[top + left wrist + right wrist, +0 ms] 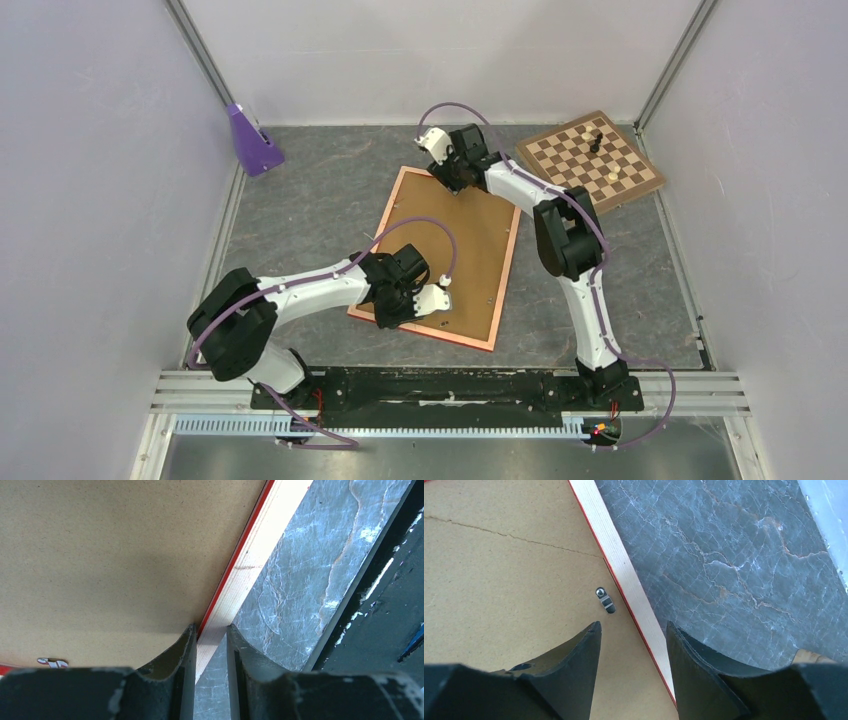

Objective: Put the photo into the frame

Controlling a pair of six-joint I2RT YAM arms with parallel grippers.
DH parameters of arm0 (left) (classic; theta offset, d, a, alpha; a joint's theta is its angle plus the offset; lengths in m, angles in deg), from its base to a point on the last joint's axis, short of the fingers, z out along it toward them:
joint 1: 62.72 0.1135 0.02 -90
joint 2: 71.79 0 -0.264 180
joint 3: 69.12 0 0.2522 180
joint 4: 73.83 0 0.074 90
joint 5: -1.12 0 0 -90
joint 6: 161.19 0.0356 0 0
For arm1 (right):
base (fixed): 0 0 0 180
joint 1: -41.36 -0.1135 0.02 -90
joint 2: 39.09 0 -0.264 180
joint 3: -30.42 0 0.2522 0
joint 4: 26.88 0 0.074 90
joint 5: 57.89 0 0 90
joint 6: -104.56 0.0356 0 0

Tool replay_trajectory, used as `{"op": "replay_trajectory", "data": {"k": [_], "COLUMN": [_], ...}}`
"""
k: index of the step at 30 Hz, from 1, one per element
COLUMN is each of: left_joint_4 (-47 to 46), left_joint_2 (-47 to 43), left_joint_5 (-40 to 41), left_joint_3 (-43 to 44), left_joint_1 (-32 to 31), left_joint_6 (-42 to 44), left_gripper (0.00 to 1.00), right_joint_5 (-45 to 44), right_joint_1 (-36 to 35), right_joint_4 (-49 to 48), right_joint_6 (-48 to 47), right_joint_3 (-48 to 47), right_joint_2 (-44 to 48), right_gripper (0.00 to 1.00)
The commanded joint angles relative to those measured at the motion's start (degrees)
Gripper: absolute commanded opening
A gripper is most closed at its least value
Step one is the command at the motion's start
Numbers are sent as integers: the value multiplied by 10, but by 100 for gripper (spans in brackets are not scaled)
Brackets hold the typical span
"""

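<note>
The left gripper (210, 630) is nearest, low at the near left corner of the frame (248, 565). Its jaws are almost together, one on the board side and one on the table side, and they pinch the thin rim of the frame between them.

The frame lies flat on the grey table (300, 200) with its back up. A brown board (470, 250) sits inside it and fills it from edge to edge. I cannot tell if the photo is under that board.

At the far edge of the frame is the right gripper (633, 625). Its jaws are about half open and hold nothing. One is above the brown board, the other is above the table, and the rim runs between them.

Only the wrist views show that the rim is pale wood on its top with a red line along the inner edge. The right wrist view also shows a small metal clip (605, 600) on the board just beside the rim, and a thin crack across the board.

Only the top view shows the whole frame. It also shows a chessboard (590, 160) in the far right corner with a few pieces on it, and a purple thing (255, 142) in the far left corner
</note>
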Motion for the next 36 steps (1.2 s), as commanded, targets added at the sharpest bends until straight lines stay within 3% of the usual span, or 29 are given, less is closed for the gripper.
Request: {"op": "replay_trajectory", "data": {"k": [1,31,36], "left_joint_4": [-23,-21,-20], "left_joint_2": [34,30,32], "left_joint_5": [-22,-24,-24], "left_joint_3": [-34,-37,-36], "left_joint_1": [-6,-11,-13], "left_joint_6": [-33,-31,-31], "left_gripper": [2,2,2], "right_joint_5": [-11,-84,-62], "right_joint_1": [-1,-1,-1], "right_joint_4": [-23,-70,-84], "right_joint_6": [-5,-27,-14], "right_joint_3": [-24,-35,-31], "right_joint_2": [-16,-58,-59], "right_gripper": [54,53,53]}}
